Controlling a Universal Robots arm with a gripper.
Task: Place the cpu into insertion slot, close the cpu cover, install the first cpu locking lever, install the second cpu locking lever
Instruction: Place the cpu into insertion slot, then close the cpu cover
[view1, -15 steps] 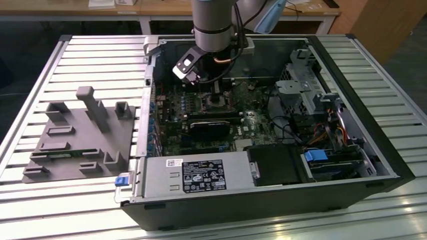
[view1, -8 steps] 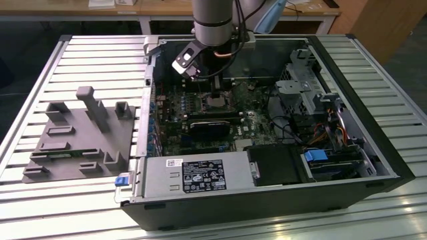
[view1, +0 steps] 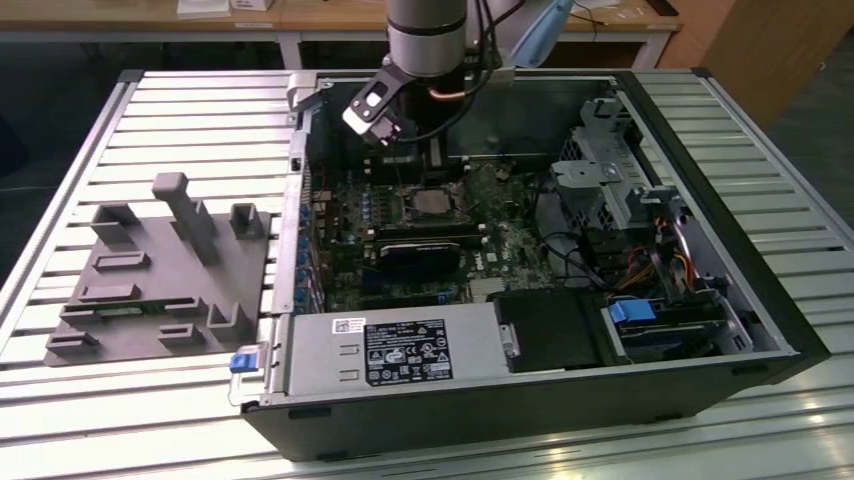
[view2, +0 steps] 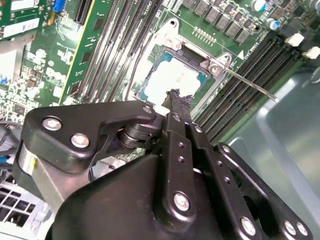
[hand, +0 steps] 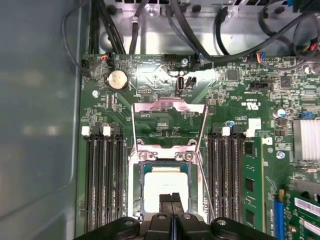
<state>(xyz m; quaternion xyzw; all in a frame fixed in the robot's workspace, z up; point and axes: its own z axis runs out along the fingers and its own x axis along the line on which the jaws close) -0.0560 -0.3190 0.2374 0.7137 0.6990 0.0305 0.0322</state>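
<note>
Gripper (hand: 171, 197): fingers pinching together, empty
Cpu (hand: 162, 182): sitting in insertion slot (hand: 133, 192), edge hiding under fingertips
Cpu cover (hand: 168, 106): lying open

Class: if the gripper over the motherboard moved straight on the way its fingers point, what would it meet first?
Most likely the cpu, lying in the insertion slot just beyond the gripper in both wrist views. The cpu cover stands open, clear of that line. Depth to the chip is unclear.

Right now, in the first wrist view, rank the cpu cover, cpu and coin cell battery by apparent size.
1. cpu cover, largest
2. cpu, partly behind the end effector
3. coin cell battery, smallest
</note>
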